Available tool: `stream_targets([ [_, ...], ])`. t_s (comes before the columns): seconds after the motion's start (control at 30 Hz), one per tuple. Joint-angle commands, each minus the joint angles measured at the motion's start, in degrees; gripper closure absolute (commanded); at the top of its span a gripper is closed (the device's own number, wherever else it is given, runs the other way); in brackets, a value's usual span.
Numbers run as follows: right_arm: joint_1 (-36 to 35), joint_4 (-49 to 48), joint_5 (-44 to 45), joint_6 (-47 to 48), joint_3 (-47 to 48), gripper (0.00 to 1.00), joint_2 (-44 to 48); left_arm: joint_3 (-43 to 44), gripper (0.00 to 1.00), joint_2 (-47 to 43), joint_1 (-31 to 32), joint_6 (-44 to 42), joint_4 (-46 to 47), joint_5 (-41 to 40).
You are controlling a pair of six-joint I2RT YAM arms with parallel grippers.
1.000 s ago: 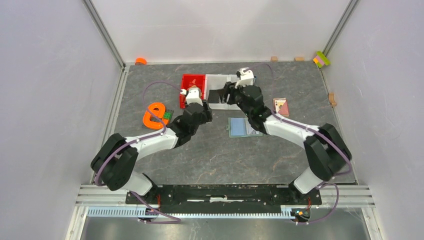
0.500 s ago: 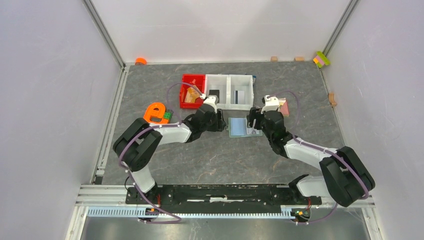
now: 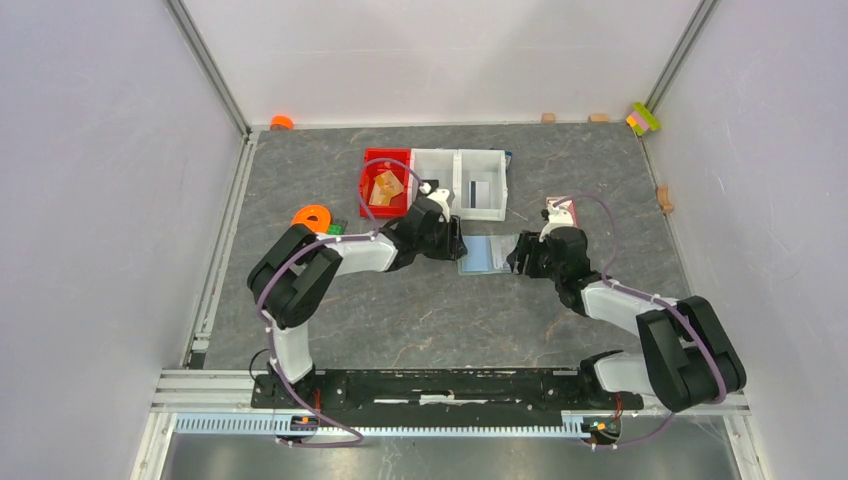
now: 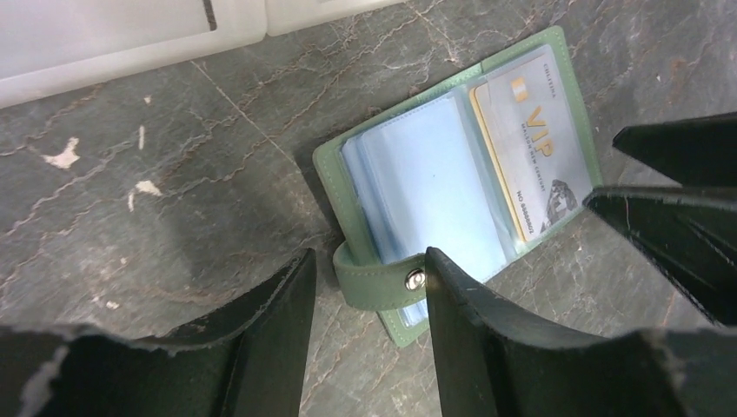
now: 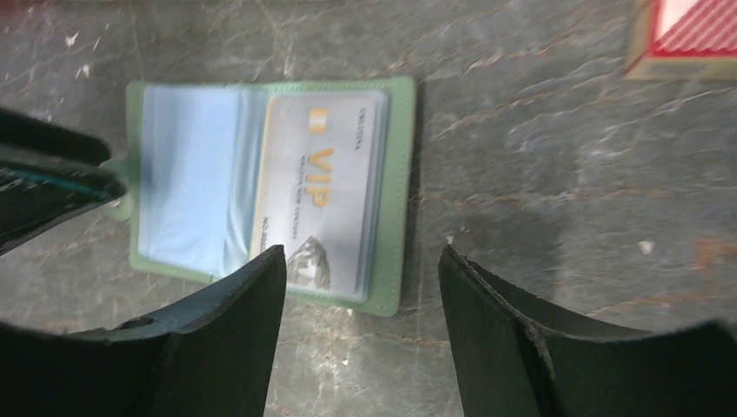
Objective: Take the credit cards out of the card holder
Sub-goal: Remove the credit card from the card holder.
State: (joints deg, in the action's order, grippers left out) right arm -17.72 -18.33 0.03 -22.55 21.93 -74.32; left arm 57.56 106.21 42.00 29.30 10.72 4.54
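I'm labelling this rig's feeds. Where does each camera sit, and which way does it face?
Top external: fixed above and behind the bases, looking down on the table; left arm and right arm show whole, meeting at the card holder.
Left wrist: on the left arm, looking down past the open left pincer at the holder's snap tab.
Right wrist: on the right arm, looking down past the open right pincer at the VIP card.
Shared: both wrist views show the holder, the card and the other pincer's fingers.
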Motion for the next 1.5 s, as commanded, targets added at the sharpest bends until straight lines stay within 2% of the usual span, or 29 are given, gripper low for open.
stream_targets([
  [0.0,2.5,1.5,-12.3,-2.6,2.9,0.32,-2.8,4.5,0.46,3.7,0.3,1.0,-3.9,3.8],
  [0.1,3.1,5.0,-14.1,-4.1,5.6,0.38,-6.1,6.7,0.49,5.4,0.3,0.7,-6.3,4.3],
  [0.23,3.2,6.2,-10.9,-5.5,5.9,0.38,-7.3,9.3,0.54,7.1,0.3,0.0,-10.3,3.0],
  [0.37,3.9,6.0,-14.3,-6.4,6.8,0.41,-9.5,11.3,0.65,8.5,0.3,-0.2,-13.4,3.8],
  [0.47,4.4,5.1,-17.2,-7.1,7.0,0.51,-10.1,11.5,0.77,9.0,0.3,-0.1,-13.4,4.8],
  [0.57,4.6,2.2,-18.5,-8.7,5.7,0.55,-8.8,12.4,0.89,9.9,0.3,-0.1,-14.4,6.1],
  [0.73,4.7,-2.8,-23.1,-12.3,4.9,0.58,-8.0,13.8,0.96,10.4,0.4,-0.1,-16.1,7.2],
  [0.83,4.7,-4.3,-25.6,-13.8,5.3,0.6,-8.1,14.1,0.97,10.7,0.4,-0.4,-16.4,7.0],
  [1.0,4.8,-1.4,-26.2,-11.9,6.8,0.67,-9.1,14.8,0.98,11.4,0.4,-0.3,-17.0,7.4],
  [1.13,4.8,-1.3,-28.3,-11.1,7.0,0.82,-10.3,14.9,0.98,10.9,0.5,-0.8,-17.5,6.9],
  [1.23,4.8,1.4,-26.5,-9.0,7.1,0.93,-9.4,14.9,0.98,10.6,0.5,-1.1,-17.9,6.3],
  [1.33,4.9,5.0,-23.3,-6.4,7.3,1.0,-6.9,14.6,0.92,9.1,0.6,-1.8,-18.1,5.2],
  [1.47,5.3,7.2,-22.3,-5.3,7.3,1.0,-4.4,12.2,0.72,4.8,0.5,-2.3,-16.8,3.2],
])
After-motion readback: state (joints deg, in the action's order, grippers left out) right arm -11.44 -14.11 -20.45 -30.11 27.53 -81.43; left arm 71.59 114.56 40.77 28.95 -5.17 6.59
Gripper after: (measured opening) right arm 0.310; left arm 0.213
